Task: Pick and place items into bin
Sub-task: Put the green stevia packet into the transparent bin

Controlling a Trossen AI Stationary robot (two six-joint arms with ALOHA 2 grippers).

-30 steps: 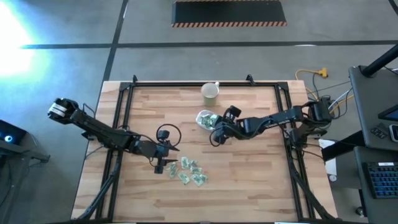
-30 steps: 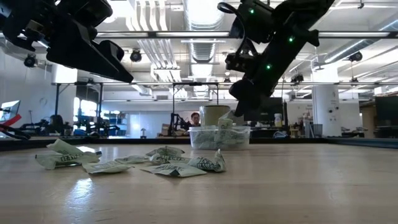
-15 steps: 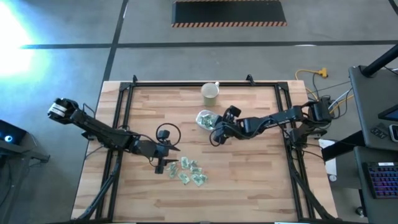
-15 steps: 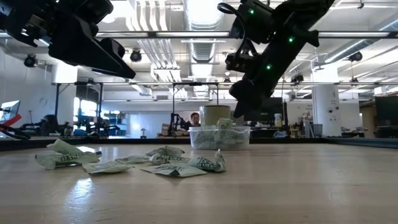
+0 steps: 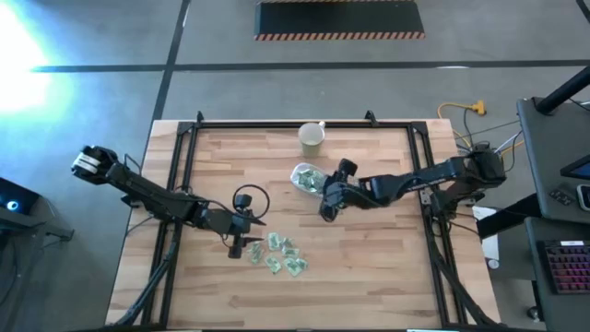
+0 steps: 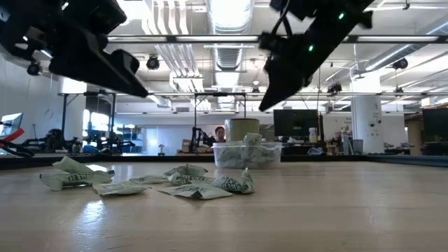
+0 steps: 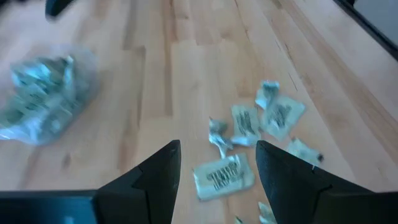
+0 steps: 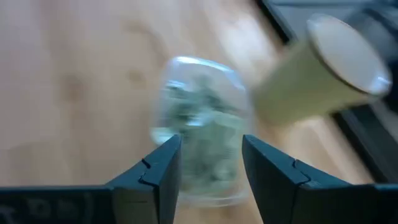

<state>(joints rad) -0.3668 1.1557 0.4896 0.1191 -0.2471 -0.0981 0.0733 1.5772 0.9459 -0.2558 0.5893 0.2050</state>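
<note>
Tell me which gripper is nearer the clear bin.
Right. The right gripper hangs open just beside the bin, on its front-right side. The left gripper is open farther off, next to the loose packets toward the table's front.

Bare wood (image 5: 369, 249) around loose packets (image 5: 277, 254); cup (image 5: 312, 137) behind bin (image 5: 307, 178).

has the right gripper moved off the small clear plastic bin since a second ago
Only a little. In the high view the right gripper, open, is still right beside the small clear plastic bin; the low view shows it risen.
</note>
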